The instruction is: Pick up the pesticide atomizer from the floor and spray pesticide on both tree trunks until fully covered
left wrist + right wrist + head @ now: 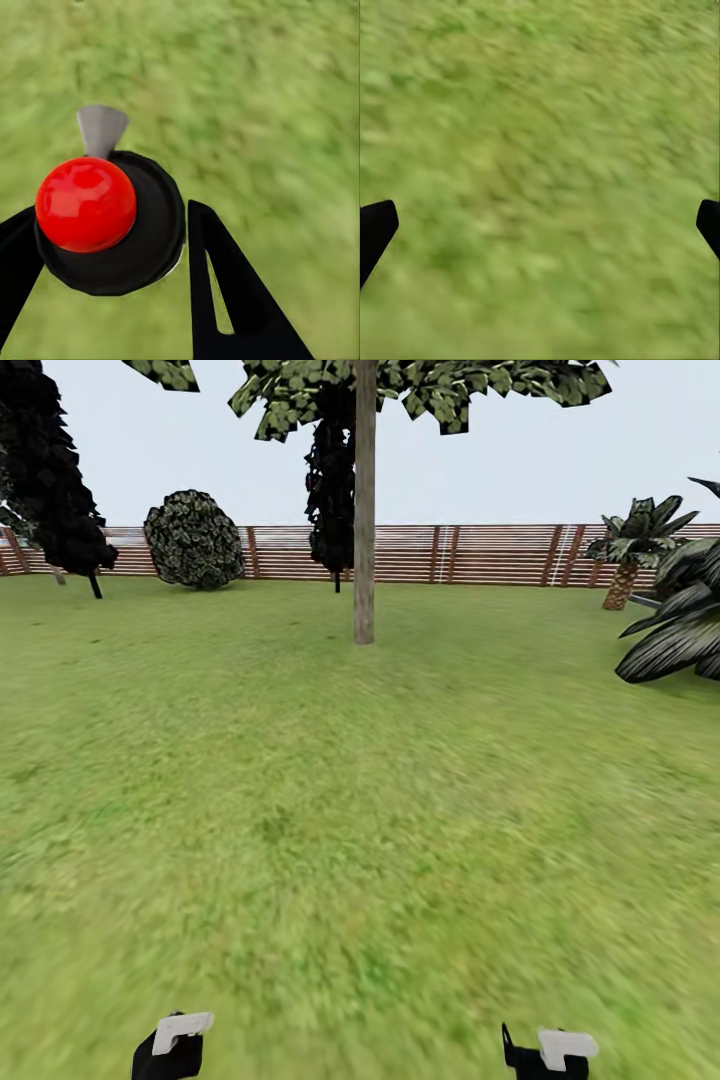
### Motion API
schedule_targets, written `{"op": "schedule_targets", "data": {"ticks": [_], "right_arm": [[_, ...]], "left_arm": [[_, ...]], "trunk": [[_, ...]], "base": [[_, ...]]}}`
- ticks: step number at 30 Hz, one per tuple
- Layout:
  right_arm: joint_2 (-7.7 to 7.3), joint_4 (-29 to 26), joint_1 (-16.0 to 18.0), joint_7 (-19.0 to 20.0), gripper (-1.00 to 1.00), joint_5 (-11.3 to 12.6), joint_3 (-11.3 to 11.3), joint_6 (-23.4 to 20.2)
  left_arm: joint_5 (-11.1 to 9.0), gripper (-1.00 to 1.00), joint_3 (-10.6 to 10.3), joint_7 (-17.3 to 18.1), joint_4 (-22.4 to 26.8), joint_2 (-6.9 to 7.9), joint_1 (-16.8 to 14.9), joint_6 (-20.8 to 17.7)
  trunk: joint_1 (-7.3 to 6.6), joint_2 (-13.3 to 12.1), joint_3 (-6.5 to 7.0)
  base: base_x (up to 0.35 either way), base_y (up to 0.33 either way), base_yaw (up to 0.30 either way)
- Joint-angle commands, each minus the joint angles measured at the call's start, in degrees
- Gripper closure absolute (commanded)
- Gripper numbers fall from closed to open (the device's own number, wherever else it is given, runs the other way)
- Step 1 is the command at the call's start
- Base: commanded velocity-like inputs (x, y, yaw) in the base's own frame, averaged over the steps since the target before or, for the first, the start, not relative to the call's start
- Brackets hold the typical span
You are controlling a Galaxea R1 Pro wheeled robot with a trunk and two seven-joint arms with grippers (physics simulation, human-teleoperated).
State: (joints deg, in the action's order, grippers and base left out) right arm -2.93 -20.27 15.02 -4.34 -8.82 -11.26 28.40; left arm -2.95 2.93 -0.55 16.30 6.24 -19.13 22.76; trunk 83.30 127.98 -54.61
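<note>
The left gripper (112, 247) was clenched on the pesticide atomizer (109, 221), fingers pressed against its round black body; the right gripper (540, 225) hung released, its fingertips spread wide over the grass (540, 112).

The tree trunk (364, 510) stood well ahead on the lawn, in front of the slatted fence (480, 553).

Risk: spraying from here would likely fall short of the trunk. A loose grip on the smooth body could let it slip.

Atomizer: glossy red dome on a matte black disc, with a grey flared nozzle (100, 129). Trunk: straight, pale, mottled column.
</note>
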Motion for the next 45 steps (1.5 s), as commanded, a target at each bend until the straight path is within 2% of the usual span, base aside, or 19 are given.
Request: {"op": "schedule_targets", "data": {"ticks": [1, 45], "right_arm": [[0.03, 0.06, 0.03, -0.23, -1.00, -0.63, -0.24, 0.16], [-0.02, 0.06, 0.04, -0.23, -1.00, -0.67, -0.24, 0.14]], "left_arm": [[-0.30, 1.00, -0.02, 0.03, -0.04, 0.00, -0.03, 0.18], [-0.30, 1.00, 0.00, 0.03, -0.04, 0.00, -0.03, 0.18]], "trunk": [[0.02, 0.02, -0.05], [0.02, 0.02, -0.05]], "base": [[0.337, 0.000, 0.000], [0.337, 0.000, 0.000]]}}
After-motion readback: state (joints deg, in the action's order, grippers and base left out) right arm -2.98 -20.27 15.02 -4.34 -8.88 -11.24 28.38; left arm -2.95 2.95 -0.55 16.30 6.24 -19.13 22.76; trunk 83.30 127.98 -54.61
